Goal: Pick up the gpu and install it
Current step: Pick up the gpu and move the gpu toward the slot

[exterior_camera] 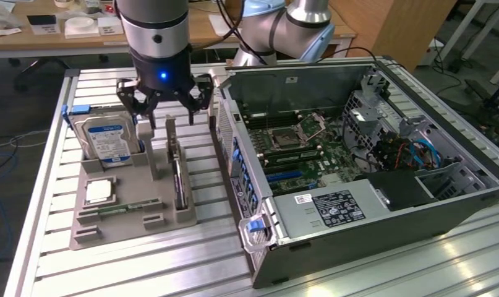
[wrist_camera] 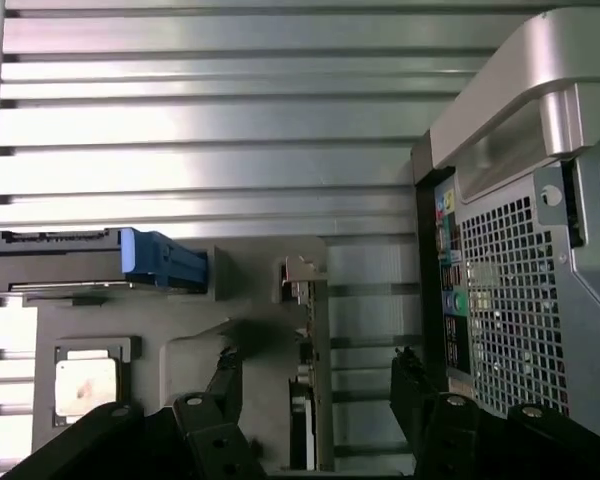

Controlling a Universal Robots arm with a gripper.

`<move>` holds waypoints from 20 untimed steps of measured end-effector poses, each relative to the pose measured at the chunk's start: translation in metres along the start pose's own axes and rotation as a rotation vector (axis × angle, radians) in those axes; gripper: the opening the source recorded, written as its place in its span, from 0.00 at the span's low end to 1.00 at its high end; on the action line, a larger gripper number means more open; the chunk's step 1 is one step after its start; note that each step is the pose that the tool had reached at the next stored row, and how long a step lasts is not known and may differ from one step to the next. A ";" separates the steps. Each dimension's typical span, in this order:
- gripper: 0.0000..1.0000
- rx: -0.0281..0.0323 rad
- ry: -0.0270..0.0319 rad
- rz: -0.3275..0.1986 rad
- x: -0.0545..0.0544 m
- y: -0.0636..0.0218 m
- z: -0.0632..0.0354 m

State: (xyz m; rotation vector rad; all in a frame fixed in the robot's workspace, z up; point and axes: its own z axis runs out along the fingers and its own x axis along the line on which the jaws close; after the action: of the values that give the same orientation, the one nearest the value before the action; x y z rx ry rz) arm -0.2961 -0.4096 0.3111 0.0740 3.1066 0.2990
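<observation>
gpu [wrist_camera: 302,295] end cut off at frame edge

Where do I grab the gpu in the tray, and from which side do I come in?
Take the gpu by its top long edge, near mid-length, coming straight down from above to clamp across its two flat faces. It stands on edge in a slot of the grey tray, so the upper edge is the free part. The open gripper hovers above it.

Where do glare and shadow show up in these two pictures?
Exterior view: bright streaks of glare run across the slatted table in the foreground, and a blue light glows just above the gripper. Wrist view: the table slats shine pale and bright, while a soft shadow darkens the grey tray beside the gpu.
</observation>
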 end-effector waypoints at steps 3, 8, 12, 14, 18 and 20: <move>0.71 0.0538 -0.0023 -0.001 0.000 0.0000 -0.0001; 0.71 0.0702 -0.0031 -0.002 0.000 -0.0026 -0.0005; 0.71 0.1205 -0.0053 -0.003 0.000 -0.0054 -0.0011; 0.71 0.1561 -0.0070 -0.004 0.000 -0.0060 -0.0012; 0.71 0.1775 -0.0079 -0.004 0.000 -0.0128 -0.0004; 0.71 0.1774 -0.0079 -0.004 -0.001 -0.0177 0.0009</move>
State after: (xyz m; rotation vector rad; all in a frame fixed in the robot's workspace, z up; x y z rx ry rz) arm -0.2963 -0.4269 0.3068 0.0710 3.1170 0.0222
